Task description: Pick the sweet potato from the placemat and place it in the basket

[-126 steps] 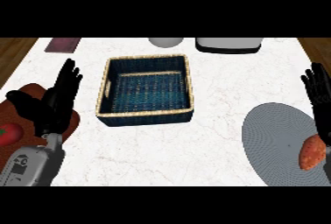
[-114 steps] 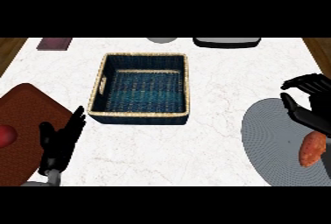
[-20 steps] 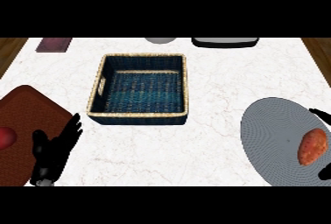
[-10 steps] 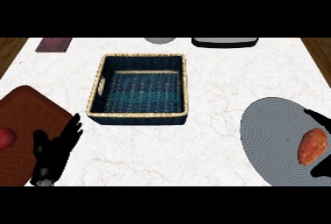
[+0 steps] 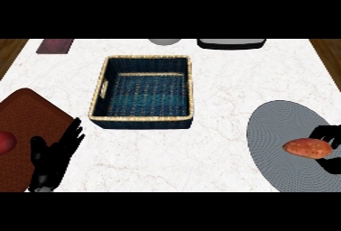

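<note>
I count one basket [image 5: 142, 89], one potato [image 5: 307, 147] on one placemat [image 5: 279, 140]; right hand [image 5: 330, 135] grasping potato, left hand [image 5: 57, 158] released.

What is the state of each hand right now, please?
Left hand: open, resting near the view's lower left, holding nothing.
Right hand: fingers curled round the sweet potato on the placemat.

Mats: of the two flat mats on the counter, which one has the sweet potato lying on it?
The grey round mat at the right holds the sweet potato; the brown mat at the left does not.
</note>
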Tool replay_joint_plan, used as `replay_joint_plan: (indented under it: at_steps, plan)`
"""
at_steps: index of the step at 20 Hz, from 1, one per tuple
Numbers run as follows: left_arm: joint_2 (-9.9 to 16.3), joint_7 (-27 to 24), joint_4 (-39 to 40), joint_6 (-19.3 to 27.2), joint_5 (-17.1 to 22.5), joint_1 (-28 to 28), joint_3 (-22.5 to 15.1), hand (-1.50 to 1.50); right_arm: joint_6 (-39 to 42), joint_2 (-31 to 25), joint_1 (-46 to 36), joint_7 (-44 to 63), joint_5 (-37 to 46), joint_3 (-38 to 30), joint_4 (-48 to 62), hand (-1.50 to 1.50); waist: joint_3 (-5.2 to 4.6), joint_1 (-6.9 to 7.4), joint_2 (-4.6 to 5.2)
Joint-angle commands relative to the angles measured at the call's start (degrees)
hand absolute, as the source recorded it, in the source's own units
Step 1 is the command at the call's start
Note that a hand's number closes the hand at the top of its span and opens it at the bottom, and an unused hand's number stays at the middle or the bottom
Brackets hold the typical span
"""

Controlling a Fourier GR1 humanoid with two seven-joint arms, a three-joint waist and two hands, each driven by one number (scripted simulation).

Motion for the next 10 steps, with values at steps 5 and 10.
replay_joint_plan:
  at_steps: [5,10]
  plan:
    - [-0.51,0.2,7.69,-1.37,-0.8,1.88,0.16,0.0,-2.92,0.11,-0.16,-5.29,3.88,-0.01,3.14,1.5,-0.65,-0.16,0.82]
    - [-0.3,1.82,2.53,-1.99,-0.72,0.66,-1.85,0.0,-2.43,19.22,-7.25,13.43,12.35,18.46,-13.1,1.5,-1.45,6.56,1.03]
